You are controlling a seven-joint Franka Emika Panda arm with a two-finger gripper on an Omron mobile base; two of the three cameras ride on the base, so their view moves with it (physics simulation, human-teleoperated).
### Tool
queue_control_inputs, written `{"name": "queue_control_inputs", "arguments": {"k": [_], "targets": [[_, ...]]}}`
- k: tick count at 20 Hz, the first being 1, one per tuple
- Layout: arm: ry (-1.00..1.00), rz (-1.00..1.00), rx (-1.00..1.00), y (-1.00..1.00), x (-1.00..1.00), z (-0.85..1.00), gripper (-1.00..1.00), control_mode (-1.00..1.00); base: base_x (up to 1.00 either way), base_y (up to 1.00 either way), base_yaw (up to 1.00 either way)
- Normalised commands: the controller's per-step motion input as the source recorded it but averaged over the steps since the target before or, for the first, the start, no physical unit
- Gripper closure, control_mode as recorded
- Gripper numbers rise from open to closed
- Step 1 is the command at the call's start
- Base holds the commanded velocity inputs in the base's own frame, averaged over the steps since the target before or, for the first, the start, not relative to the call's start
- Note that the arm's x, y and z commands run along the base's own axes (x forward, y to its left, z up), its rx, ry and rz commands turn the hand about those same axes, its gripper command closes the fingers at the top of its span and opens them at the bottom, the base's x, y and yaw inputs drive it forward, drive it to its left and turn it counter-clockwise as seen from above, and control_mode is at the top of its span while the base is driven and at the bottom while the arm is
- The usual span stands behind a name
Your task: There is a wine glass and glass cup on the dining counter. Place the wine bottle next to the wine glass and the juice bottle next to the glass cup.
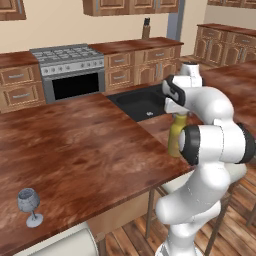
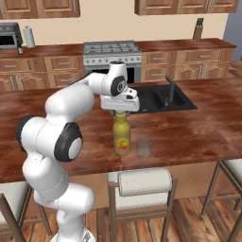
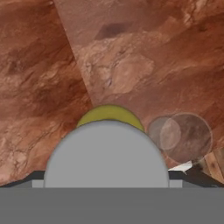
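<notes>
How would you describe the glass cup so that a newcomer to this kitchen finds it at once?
Start at the dining counter with the black sink. Near its front edge stands the yellow juice bottle; the glass cup is beside it: clear, straight-sided, stemless, shorter.

Juice bottle [image 2: 121,137]: mustard-yellow, red-and-yellow label. Glass cup [image 2: 144,146]: clear greyish. Dining counter [image 2: 189,132]: reddish-brown wood grain. Sink [image 2: 163,98]: black.
</notes>
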Motion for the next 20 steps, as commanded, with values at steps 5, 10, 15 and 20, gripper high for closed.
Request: {"name": "queue_control_inputs", "arguments": {"k": [5,10,15,20], "targets": [[0.03,0.02,-0.03,0.0,0.14,-0.45,1.0,-1.0,0.0,0.0,0.0],[0.01,0.07,-0.05,0.0,0.03,-0.44,-1.0,-1.0,0.0,0.0,0.0],[0.0,0.06,-0.02,-0.03,0.0,-0.34,-1.0,-1.0,0.0,0.0,0.0],[0.0,0.06,0.0,-0.02,0.0,-0.06,-1.0,-1.0,0.0,0.0,0.0]]}}
